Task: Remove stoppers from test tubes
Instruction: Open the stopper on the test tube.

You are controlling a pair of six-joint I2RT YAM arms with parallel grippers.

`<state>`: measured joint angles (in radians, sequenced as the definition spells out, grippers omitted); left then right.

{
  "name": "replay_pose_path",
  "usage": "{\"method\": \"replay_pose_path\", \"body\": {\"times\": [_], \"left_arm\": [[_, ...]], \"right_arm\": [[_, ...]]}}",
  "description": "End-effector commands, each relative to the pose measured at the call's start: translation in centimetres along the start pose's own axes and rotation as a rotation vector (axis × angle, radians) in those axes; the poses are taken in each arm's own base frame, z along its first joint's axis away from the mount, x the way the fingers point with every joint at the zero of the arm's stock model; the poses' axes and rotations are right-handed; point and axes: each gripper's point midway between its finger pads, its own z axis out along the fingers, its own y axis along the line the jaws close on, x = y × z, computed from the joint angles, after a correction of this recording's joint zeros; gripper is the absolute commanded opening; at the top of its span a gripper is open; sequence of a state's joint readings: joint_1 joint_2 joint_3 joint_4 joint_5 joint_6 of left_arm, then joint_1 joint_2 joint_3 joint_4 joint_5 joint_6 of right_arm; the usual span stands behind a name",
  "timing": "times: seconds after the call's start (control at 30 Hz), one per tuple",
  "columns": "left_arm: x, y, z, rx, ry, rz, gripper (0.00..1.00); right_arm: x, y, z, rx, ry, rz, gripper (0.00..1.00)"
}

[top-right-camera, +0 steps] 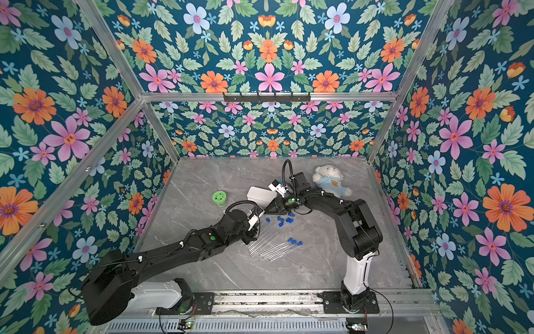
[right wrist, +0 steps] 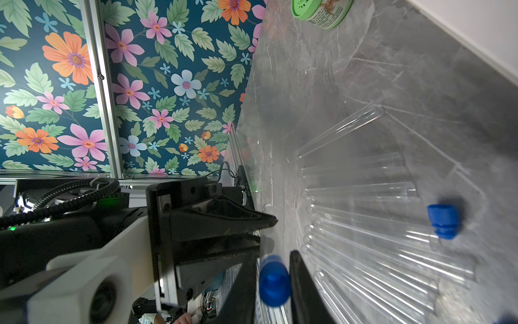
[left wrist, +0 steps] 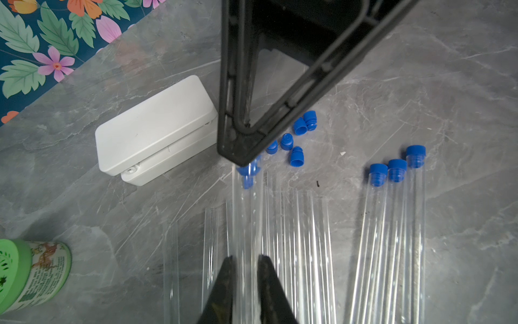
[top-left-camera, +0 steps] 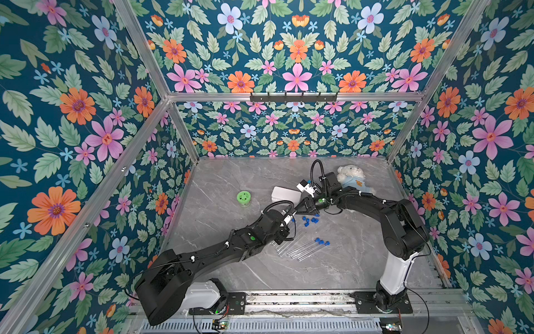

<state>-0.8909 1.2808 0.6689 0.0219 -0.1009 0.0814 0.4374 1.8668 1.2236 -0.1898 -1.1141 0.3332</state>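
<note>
My left gripper (left wrist: 246,259) is shut on a clear test tube (left wrist: 246,221), held above the table. The tube's far end carries a blue stopper (right wrist: 273,283). My right gripper (right wrist: 274,252) is shut on that stopper, one finger on each side of it. In the left wrist view its dark fingers come down onto the stopper (left wrist: 248,176). Three more stoppered tubes (left wrist: 396,196) lie side by side on the table (top-left-camera: 231,260), also seen in a top view (top-left-camera: 310,248). Several bare tubes (left wrist: 297,238) lie beside them. Several loose stoppers (left wrist: 297,157) sit in a cluster (top-left-camera: 310,220).
A white box (top-left-camera: 284,194) lies just behind the two grippers. A green-lidded jar (top-left-camera: 243,198) stands to its left. A plush bear (top-left-camera: 352,176) sits at the back right, behind the right arm. Floral walls enclose the table on three sides.
</note>
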Motion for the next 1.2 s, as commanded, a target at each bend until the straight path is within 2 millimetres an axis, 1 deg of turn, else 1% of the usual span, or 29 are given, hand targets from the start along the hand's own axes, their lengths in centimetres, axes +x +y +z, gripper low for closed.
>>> {"method": "replay_pose_path", "body": {"times": [0.0,0.33,0.47,0.6,0.87,1.17], "left_arm": [[-0.6,0.0,0.0,0.003,-0.02,0.004,0.08],[-0.3,0.0,0.0,-0.002,-0.012,0.002,0.08],[0.3,-0.1,0.3,-0.002,0.009,0.01,0.04],[0.5,-0.1,0.5,-0.003,0.021,0.014,0.03],[0.5,-0.1,0.3,-0.006,0.026,0.018,0.01],[1.1,-0.4,0.6,-0.008,0.053,0.038,0.0]], "right_arm": [[0.0,0.5,0.0,-0.02,0.008,-0.023,0.19],[-0.2,0.4,-0.3,0.015,-0.01,-0.039,0.07],[-0.5,0.4,-0.9,0.037,-0.035,-0.054,0.03],[-0.9,0.6,-1.7,0.039,-0.071,-0.062,0.0],[-1.9,0.0,-3.5,0.041,-0.143,-0.038,0.0],[-2.3,-0.2,-4.7,0.031,-0.184,-0.022,0.0]]}}
